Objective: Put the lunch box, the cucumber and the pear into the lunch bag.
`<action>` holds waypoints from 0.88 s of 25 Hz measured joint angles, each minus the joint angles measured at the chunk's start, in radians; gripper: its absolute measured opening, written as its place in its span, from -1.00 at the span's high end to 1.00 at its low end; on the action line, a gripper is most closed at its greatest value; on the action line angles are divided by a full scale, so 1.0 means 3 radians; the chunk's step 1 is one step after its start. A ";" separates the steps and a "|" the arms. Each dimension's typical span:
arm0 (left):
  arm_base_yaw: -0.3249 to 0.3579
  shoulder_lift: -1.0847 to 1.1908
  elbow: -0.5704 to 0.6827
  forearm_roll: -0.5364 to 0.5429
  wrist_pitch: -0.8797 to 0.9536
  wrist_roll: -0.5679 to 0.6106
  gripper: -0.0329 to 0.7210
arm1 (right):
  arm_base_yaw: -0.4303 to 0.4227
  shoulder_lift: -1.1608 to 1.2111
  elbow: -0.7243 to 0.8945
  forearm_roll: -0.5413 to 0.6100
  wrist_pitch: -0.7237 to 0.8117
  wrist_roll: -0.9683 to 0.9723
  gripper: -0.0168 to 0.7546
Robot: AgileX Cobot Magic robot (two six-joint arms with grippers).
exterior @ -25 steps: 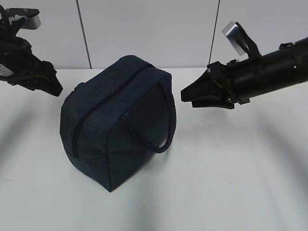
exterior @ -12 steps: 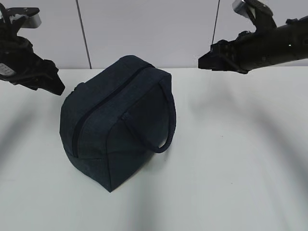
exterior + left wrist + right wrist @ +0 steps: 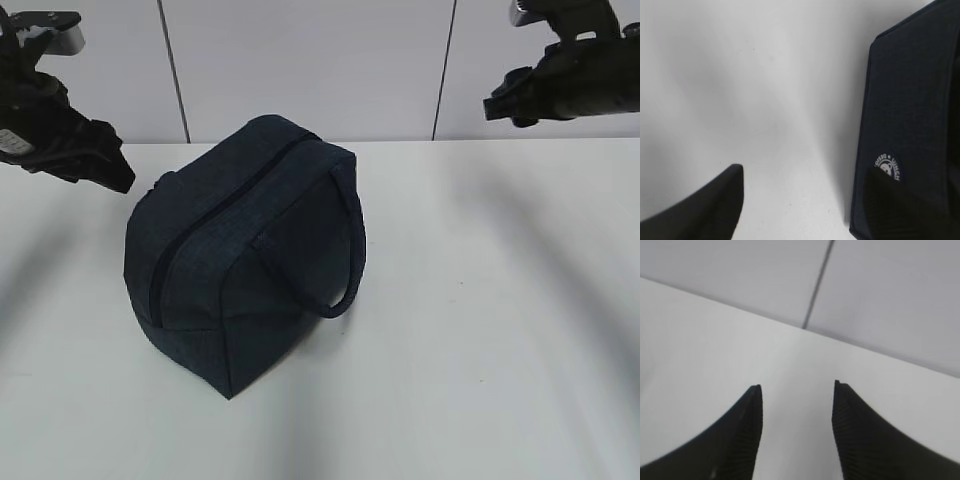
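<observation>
Navy fabric is nearest you: the dark navy boxy lunch bag [image 3: 245, 255] sits left of the middle on the white table [image 3: 480, 330], its top zipper [image 3: 215, 215] drawn closed along the ridge and one loop handle [image 3: 345, 240] hanging down its right face. You can see no lunch box, cucumber or pear on the table, so they are either inside already or out of view; from these views you cannot tell which.

Behind the bag, your left gripper [image 3: 100, 165] hangs in the air just off its upper left corner. In the left wrist view its black fingers are spread, with the bag's dark side panel [image 3: 912, 120] and a small white round logo [image 3: 888, 168] under the right finger, nothing pinched.

Farthest back, your right gripper [image 3: 505, 105] is raised high and well apart from the bag, fingers [image 3: 742, 435] parted over bare table with nothing between them.

Watch the left side: a descent from there could catch that spread finger on the bag's edge and shove or tip it. Judge also whether the closed zipper blocks any further loading.
</observation>
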 joint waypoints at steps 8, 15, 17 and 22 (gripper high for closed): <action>0.0000 0.0000 0.0000 -0.0061 -0.0014 0.0000 -0.27 | 0.0000 0.0000 0.0310 0.0948 0.1640 -0.0581 0.07; 0.0000 0.0000 0.0000 -0.0155 -0.0030 0.0000 -0.27 | -0.0007 0.0000 0.0444 0.3009 0.1704 -0.1804 0.31; 0.0000 0.0000 0.0000 -0.0159 -0.0031 0.0000 -0.27 | 0.0017 0.0000 0.0444 0.3597 0.1671 -0.2391 0.33; 0.0000 0.0000 0.0000 -0.0160 -0.0035 0.0000 -0.27 | 0.0259 0.0000 0.0444 0.4484 0.1677 -0.3703 0.33</action>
